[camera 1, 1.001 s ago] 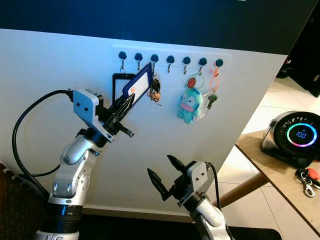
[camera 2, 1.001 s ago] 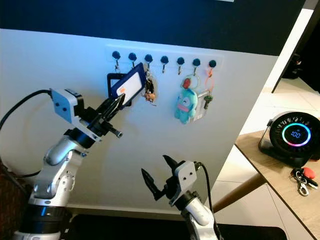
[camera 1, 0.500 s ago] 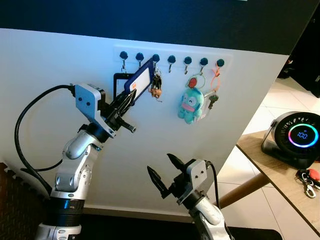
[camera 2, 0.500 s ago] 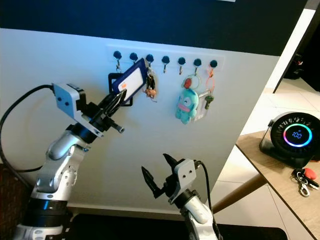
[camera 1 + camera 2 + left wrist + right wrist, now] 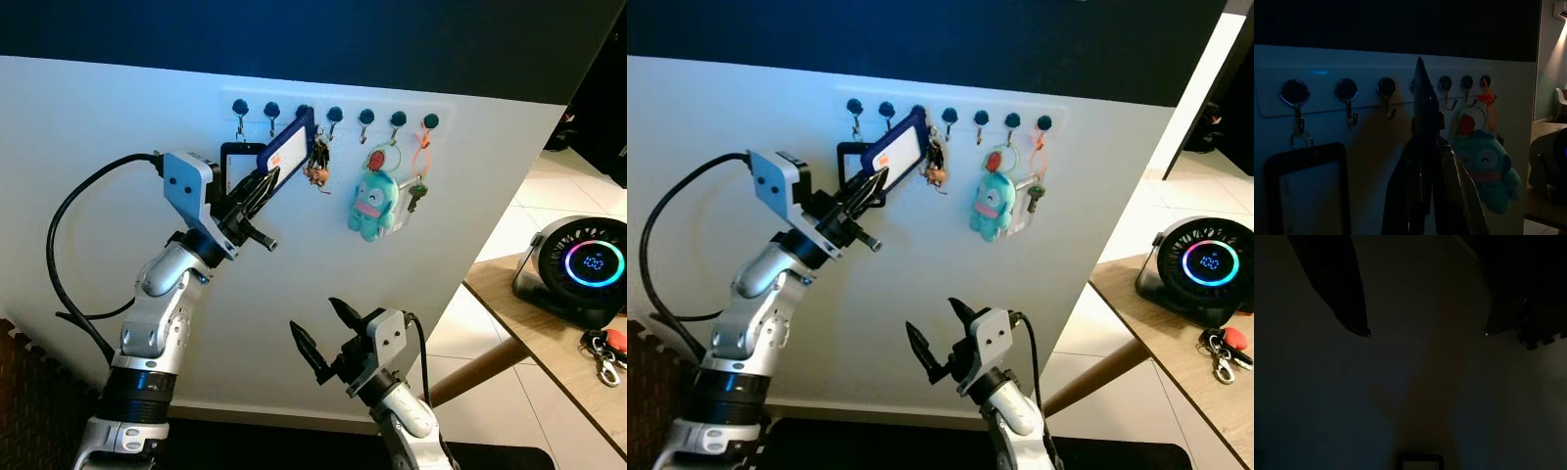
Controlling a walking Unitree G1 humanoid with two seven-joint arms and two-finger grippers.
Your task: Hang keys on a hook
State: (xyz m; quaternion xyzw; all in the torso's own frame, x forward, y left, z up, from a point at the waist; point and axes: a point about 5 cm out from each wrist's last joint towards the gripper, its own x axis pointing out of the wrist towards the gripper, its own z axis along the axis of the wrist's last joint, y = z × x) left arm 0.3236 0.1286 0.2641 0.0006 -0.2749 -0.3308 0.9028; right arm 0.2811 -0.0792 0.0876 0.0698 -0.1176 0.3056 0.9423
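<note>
My left gripper (image 5: 262, 184) is raised at the white wall, shut on a blue card holder (image 5: 290, 145) with a small bunch of keys (image 5: 317, 167) dangling from its top end. The holder's upper corner lies at the third hook of the hook rail (image 5: 334, 116), covering that hook. In the left wrist view the blue card holder (image 5: 1422, 100) stands edge-on between the black fingers (image 5: 1400, 196), just before the hook row (image 5: 1387, 90). My right gripper (image 5: 315, 321) hangs low in front of the wall, open, holding nothing.
A black card holder (image 5: 238, 163) hangs on the first hook. A teal plush keychain (image 5: 369, 208) and an orange loop with a green key (image 5: 418, 168) hang further right. A wooden table (image 5: 529, 333) at the right carries a round glowing fan (image 5: 586, 265) and red keys (image 5: 603, 349).
My left gripper has risen and moved right with the blue card holder, bringing its top end and keys up to the hook row. The right gripper stays as it was.
</note>
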